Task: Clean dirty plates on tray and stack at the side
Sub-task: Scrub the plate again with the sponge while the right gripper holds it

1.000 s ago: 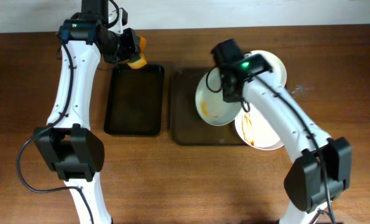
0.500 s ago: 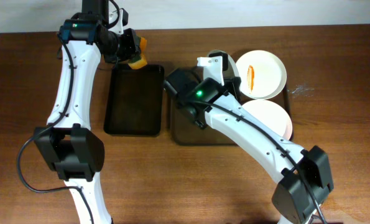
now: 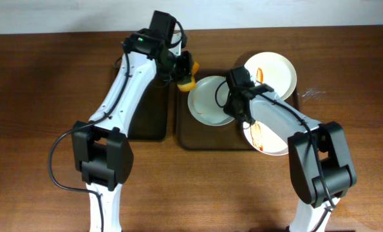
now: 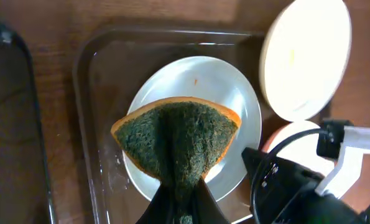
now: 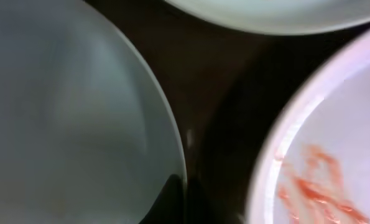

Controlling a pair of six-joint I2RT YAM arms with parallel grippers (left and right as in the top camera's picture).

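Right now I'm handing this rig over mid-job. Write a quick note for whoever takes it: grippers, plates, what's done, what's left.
Left gripper: shut on the sponge, green scrub side over the held plate; contact unclear.
Right gripper: shut on the held plate's rim, over the tray.
Held plate: looks almost white, with one small orange speck.
Far plate: one orange streak.
Near plate: sauce-streaked.
Done: nothing stacked at the side yet.
Left: finish this plate, clean the other two, then stack all three beside the tray.
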